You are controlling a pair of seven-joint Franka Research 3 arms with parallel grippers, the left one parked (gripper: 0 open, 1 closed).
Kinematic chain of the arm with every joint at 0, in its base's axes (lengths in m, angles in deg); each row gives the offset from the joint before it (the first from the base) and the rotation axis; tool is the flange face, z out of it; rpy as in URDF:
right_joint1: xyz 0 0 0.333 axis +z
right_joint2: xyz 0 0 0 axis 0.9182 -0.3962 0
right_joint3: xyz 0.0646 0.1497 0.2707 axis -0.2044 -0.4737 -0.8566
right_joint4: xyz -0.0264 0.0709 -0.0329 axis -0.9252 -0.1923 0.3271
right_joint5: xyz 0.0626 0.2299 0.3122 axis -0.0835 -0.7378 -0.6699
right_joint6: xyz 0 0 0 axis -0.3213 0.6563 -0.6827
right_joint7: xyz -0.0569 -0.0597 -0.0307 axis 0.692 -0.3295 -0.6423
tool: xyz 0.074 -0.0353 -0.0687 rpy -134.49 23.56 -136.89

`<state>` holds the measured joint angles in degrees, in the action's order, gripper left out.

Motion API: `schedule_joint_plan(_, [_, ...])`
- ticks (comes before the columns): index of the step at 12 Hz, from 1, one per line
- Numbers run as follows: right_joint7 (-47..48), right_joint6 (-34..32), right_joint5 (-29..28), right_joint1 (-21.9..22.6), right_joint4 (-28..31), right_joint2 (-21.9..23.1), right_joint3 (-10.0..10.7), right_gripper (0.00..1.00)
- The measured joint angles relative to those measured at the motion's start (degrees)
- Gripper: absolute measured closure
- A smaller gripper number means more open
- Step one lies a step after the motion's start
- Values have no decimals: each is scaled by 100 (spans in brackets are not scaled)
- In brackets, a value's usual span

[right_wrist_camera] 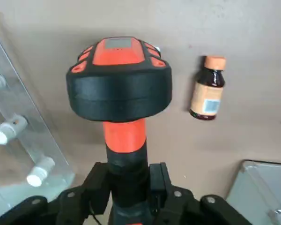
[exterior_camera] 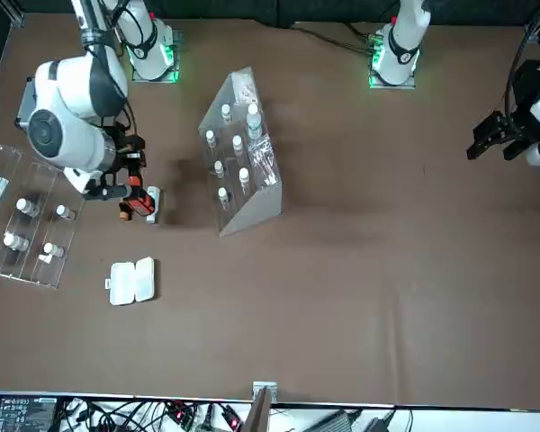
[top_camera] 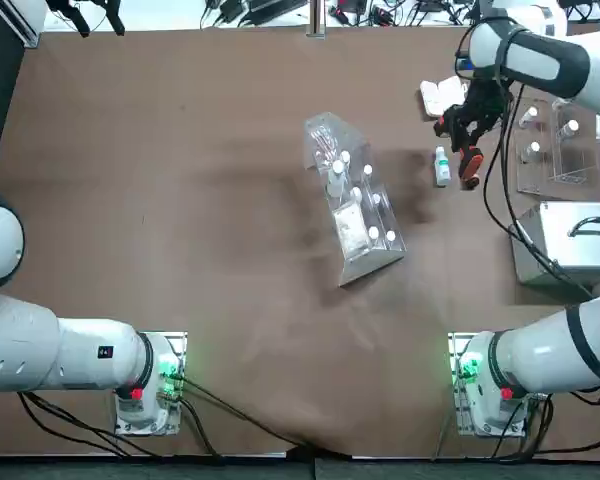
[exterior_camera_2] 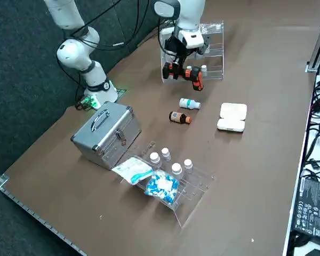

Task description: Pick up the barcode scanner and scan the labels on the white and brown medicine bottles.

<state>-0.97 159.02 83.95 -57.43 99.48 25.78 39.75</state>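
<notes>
My right gripper [right_wrist_camera: 126, 185] is shut on the handle of the orange-and-black barcode scanner [right_wrist_camera: 119, 79]. It holds the scanner [exterior_camera_2: 194, 77] in the air, head down, over the far right part of the table. The white medicine bottle [exterior_camera_2: 189, 103] lies on its side just beside the scanner head [top_camera: 469, 165]. The brown medicine bottle [exterior_camera_2: 180, 117] lies next to it with an orange cap, and shows label-up in the wrist view [right_wrist_camera: 207, 89]. From overhead the arm hides the brown bottle, and the white bottle [top_camera: 441, 166] lies left of the scanner.
A sloped clear rack [top_camera: 355, 200] with white-capped vials stands mid-table. A white pill box [exterior_camera_2: 232, 117] lies beyond the bottles. A silver case [exterior_camera_2: 104, 133] and a clear tray [exterior_camera_2: 173, 178] holding vials and packets sit at the right edge.
</notes>
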Motion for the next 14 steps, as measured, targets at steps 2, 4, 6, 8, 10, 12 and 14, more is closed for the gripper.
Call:
schedule_joint_plan(2, [481,414,-2,283,2,-134,-3,56])
schedule_joint_plan(4, [854,773,-3,527,7,-306,-8,56])
schedule_joint_plan(6, [1137,1185,-3,759,16,-540,-11,56])
schedule_joint_plan(8, [1261,1541,-3,912,25,-801,-13,56])
schedule_joint_plan(10, [1279,1849,-3,996,26,-1041,-12,56])
schedule_joint_plan(12, [1280,2009,-3,1037,24,-1182,-12,56])
schedule_joint_plan(14, [1324,2094,-3,1051,24,-1233,-12,56])
